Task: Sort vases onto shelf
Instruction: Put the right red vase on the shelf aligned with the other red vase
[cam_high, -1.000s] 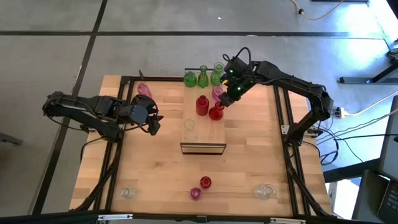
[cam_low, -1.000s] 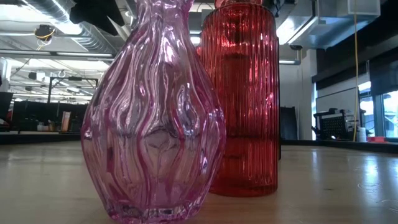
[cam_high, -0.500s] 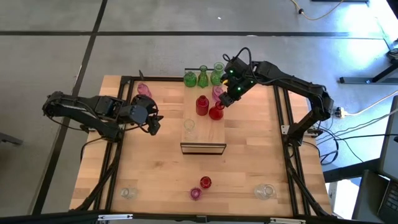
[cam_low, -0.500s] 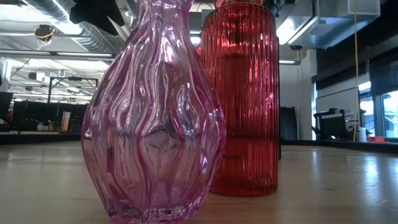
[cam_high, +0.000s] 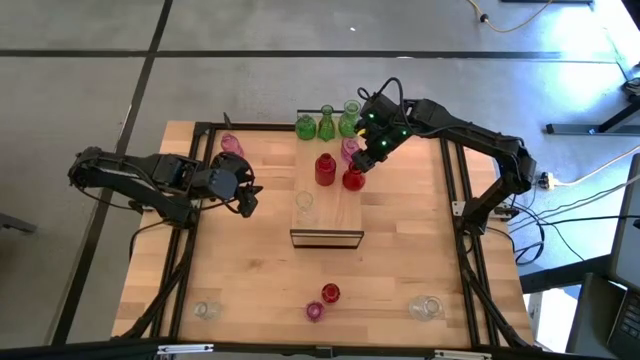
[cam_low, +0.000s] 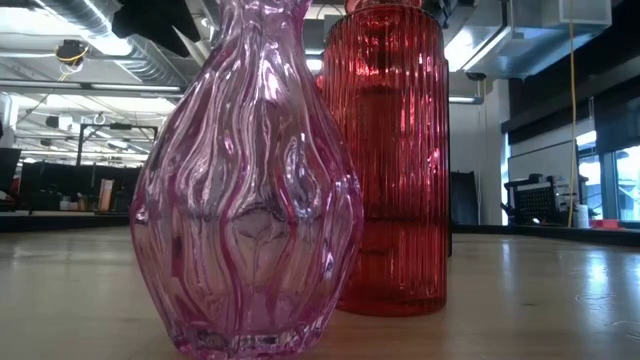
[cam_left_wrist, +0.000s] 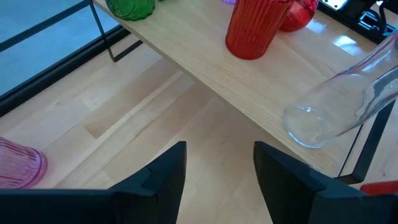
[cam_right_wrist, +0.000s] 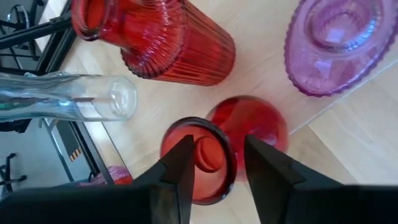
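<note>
on the shelf (cam_high: 335, 205), the right claw (cam_right_wrist: 214, 163) stands spread astride the round red vase's (cam_right_wrist: 239, 134) neck.

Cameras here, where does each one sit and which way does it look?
High: overhead, straight down; both arms, shelf.
Low: table height, facing pink vase; no arm clearly visible.
Left wrist: past left end effector, toward shelf.
Right wrist: over round red vase, right end effector astride it.
Both wrists share ribbed red vase.

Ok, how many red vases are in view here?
3: a ribbed red vase and a round red vase on the shelf, a lone red vase near the table's front edge. Others may be hidden.
</note>
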